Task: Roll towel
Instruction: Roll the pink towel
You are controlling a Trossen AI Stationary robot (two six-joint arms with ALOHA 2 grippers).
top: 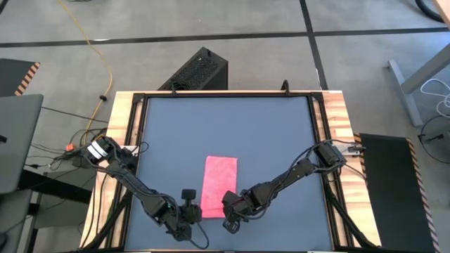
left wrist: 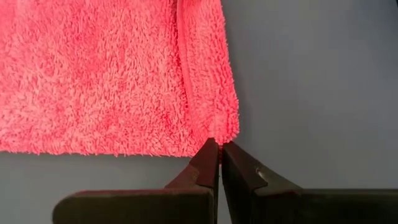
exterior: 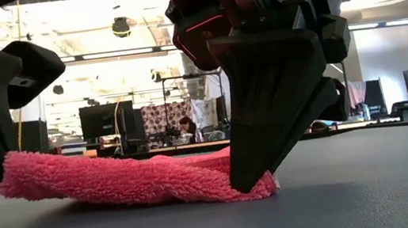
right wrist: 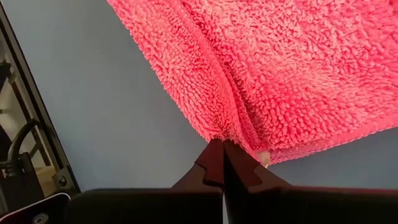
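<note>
While the pink towel [top: 219, 182] lies flat on the dark mat [top: 267, 133] near the bench's front edge, the left hand [left wrist: 219, 148] pinches its near left corner and the right hand [right wrist: 222, 147] pinches its near right corner, fingers pressed together on cloth.

A dark grey table mat [top: 267, 140] is seen framed by a wooden table edge [top: 123, 119], with a black perforated box [top: 197, 70] set on the concrete floor just behind it. A yellow cable [top: 98, 53] is trailed across that floor, and a workshop with monitors [exterior: 105, 120] is glimpsed beyond.
</note>
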